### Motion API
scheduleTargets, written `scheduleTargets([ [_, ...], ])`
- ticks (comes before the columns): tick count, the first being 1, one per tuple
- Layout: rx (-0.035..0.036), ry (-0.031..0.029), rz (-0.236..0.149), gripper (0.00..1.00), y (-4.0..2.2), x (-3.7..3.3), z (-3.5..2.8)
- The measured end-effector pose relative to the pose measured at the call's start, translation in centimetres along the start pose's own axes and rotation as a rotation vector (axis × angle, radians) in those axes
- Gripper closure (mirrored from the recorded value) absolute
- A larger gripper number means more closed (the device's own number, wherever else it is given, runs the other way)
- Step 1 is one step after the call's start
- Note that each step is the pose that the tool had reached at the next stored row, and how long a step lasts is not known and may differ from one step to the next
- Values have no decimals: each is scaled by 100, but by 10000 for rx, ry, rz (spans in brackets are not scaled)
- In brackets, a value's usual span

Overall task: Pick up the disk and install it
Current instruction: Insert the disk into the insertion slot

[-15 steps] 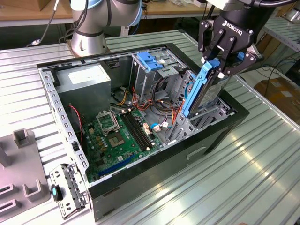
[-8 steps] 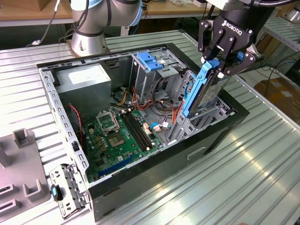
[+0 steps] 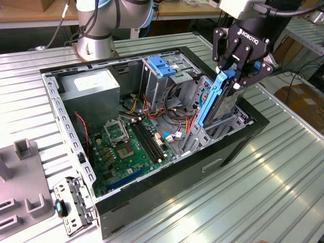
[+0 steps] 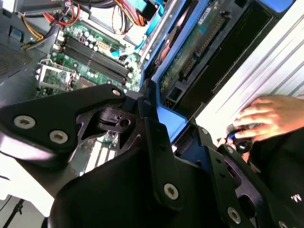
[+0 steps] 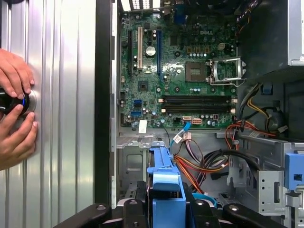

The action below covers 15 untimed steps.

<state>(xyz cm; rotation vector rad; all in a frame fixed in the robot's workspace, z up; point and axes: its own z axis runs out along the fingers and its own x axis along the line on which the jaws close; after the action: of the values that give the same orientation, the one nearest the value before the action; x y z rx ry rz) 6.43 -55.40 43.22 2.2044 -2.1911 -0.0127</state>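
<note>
**One drive, clamped on edge right over the bay**

The claw (image 3: 234, 76) had its black fingers closed on the disk (image 3: 223, 104), pinching it by the top end. The disk hung straight below the claw, standing on edge and leaning a bit. Its lower end was down between the grey walls of the drive bay (image 3: 223, 129), at the corner of the open PC case (image 3: 233, 152). Couldn't tell if it was seated.

Below the claw, toward the exterior view's left, sat the green motherboard (image 3: 124, 147), with the grey power supply (image 3: 93, 91) further off that way.

In the first wrist view, a person's two hands (image 5: 16, 137) rested on a round black knob (image 5: 14, 102) on the ribbed metal table (image 5: 61, 118). That was outside the case wall and well apart from the claw.
</note>
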Motion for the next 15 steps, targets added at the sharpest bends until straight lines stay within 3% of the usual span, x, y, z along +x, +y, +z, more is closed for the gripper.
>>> scheduleTargets([
  [9,-194,6,-4,63,-30,-2,184],
  [15,-221,8,-4,63,-34,-2,210],
])
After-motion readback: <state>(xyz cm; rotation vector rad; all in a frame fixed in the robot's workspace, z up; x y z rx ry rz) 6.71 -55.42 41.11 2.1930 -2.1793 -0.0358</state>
